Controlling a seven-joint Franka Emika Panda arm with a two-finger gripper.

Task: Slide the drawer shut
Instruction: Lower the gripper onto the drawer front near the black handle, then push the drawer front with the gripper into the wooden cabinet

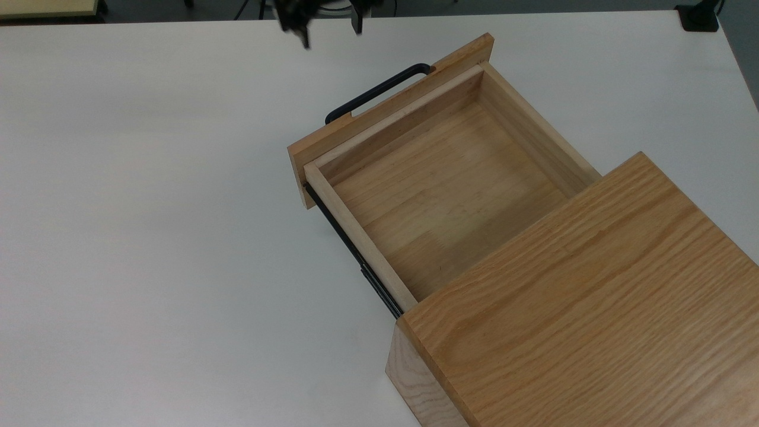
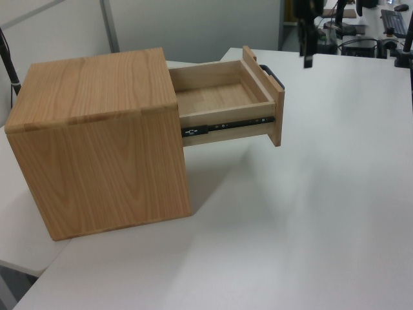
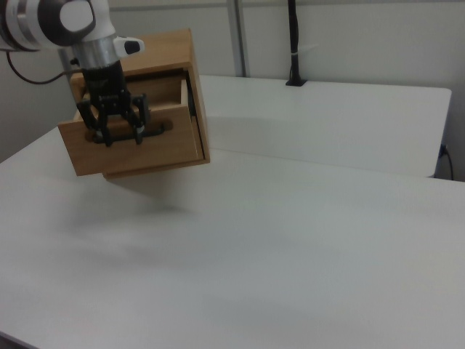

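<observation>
The drawer stands pulled well out of its oak casing on the white table, its light-wood tray bare inside. In the top view the front panel faces the upper left, with the thin black handle on its outer face and a black side rail along the tray's lower-left side. The claw hangs at the top view's upper edge — fingers parted, grasping nothing — above the table and apart from the handle. In the right view the claw shows in front of the panel, fingers pointing down.
</observation>
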